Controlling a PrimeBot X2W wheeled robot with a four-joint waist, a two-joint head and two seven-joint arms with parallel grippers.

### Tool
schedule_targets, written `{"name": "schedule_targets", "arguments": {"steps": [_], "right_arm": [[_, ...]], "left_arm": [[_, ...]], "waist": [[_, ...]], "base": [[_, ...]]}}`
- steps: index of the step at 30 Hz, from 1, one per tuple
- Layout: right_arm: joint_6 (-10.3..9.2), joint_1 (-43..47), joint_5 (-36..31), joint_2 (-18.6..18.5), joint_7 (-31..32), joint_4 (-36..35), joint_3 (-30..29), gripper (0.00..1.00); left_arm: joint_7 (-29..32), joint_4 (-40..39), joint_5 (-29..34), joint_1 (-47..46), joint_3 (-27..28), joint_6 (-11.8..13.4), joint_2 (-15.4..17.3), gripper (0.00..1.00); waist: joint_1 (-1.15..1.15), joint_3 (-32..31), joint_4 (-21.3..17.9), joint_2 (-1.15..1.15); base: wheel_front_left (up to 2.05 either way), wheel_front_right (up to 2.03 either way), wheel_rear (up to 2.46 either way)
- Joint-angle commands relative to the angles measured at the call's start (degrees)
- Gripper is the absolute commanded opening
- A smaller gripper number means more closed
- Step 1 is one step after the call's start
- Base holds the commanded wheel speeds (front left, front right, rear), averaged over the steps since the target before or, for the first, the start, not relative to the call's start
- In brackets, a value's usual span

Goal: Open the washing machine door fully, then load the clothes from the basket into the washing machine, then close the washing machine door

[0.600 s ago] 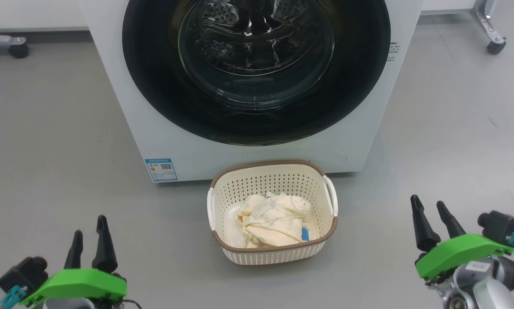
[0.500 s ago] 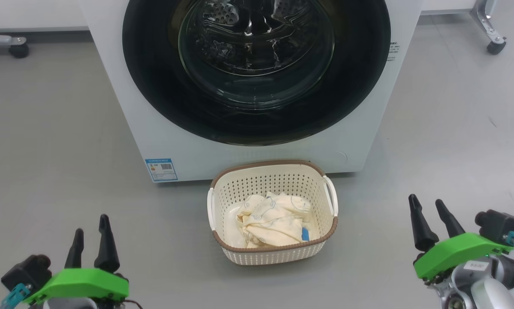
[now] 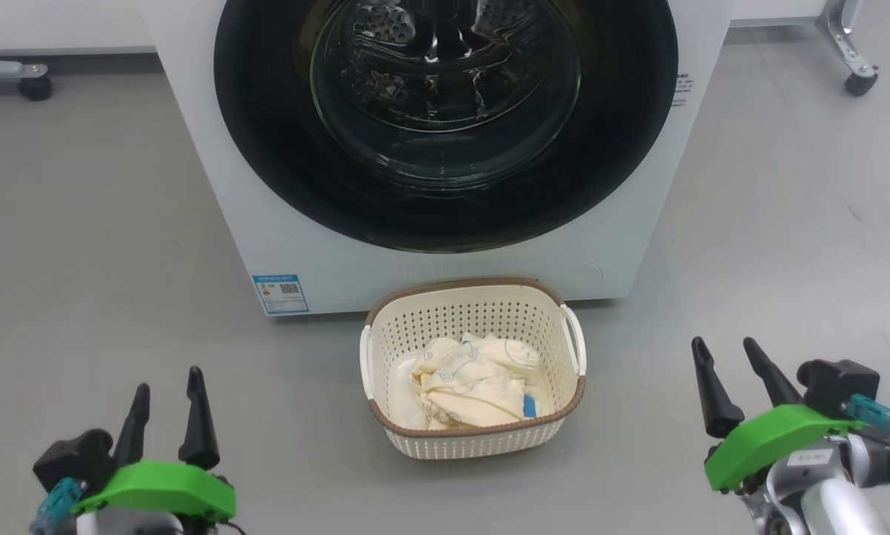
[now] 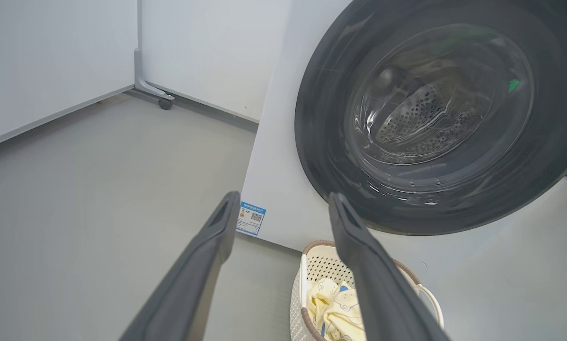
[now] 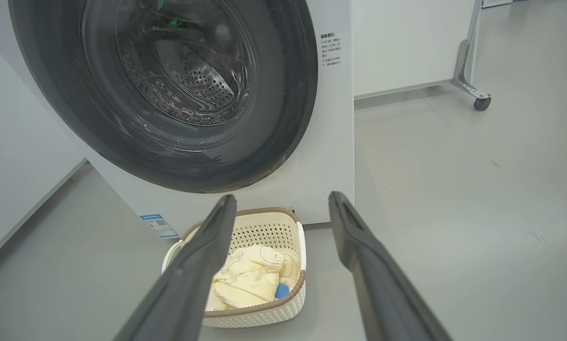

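The door [image 3: 445,126] was shut, so the left end effector [image 3: 169,380] and right end effector [image 3: 723,343], both apart at 7 and 5 o'clock, probably needed its rim first.

Bright, diffuse light fills all three views, and the small cream perforated plastic basket [image 3: 475,442] casts only a faint soft shadow on the grey floor [image 3: 118,223] around it. Above the basket, white streaks of glare curl across the bulging glass of the large round black-rimmed washing machine door [image 3: 445,111]. In both wrist views the long dark gripper fingers [image 4: 193,284] look soft near the lens, and the door's circle stretches into an oval.
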Motion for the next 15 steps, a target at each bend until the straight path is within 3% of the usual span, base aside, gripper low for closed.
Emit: {"name": "schedule_targets", "arguments": {"steps": [1, 15], "right_arm": [[0.64, -2.35, -2.38, -1.27, -1.02, -2.39, 1.14, 1.00], [0.73, -2.00, -12.16, -1.41, -2.38, -3.37, 1.04, 1.00]], "left_arm": [[-1.12, -1.49, 2.31, -3.60, 1.23, -0.29, 1.68, 1.00], [-3.47, -0.89, 10.50, -3.83, -0.62, -0.36, 2.66, 1.00]], "waist": [[0.00, 0.01, 0.01, 0.00], [0.00, -0.32, -0.10, 0.00]], "base": [[0.00, 0.00, 0.00], [0.00, 0.00, 0.00]]}}
